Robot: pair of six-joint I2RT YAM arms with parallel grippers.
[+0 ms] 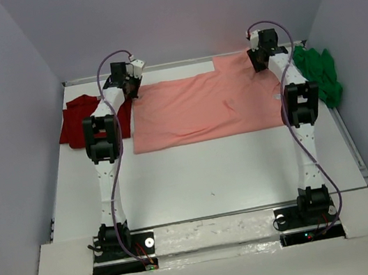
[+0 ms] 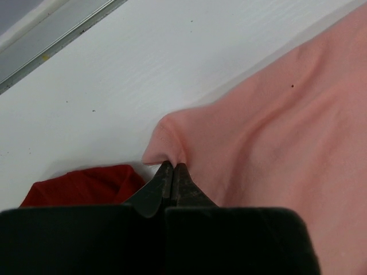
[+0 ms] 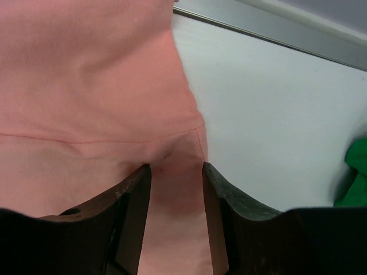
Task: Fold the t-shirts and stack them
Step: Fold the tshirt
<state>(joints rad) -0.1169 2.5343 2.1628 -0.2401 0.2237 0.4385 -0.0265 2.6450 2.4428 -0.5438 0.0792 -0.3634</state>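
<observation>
Sprawling flat mid-table (image 1: 211, 175), the salmon-pink shirt (image 1: 200, 106) looks ready for folding. The dark red shirt (image 1: 75, 120) sits bunched at its left, the green shirt (image 1: 321, 72) at its right. The left gripper (image 2: 172, 172) pinches a far corner, while the right gripper (image 3: 175, 172) has its jaws spread over the shoulder, probably about to grab.

White table (image 1: 232, 172), grey walls (image 1: 184, 10) (metal edge rail (image 2: 57, 31)).

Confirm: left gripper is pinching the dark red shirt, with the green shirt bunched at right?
No: the left wrist view shows the left gripper pinching the salmon-pink shirt; the dark red shirt lies beside it. The green shirt is as stated.
</observation>
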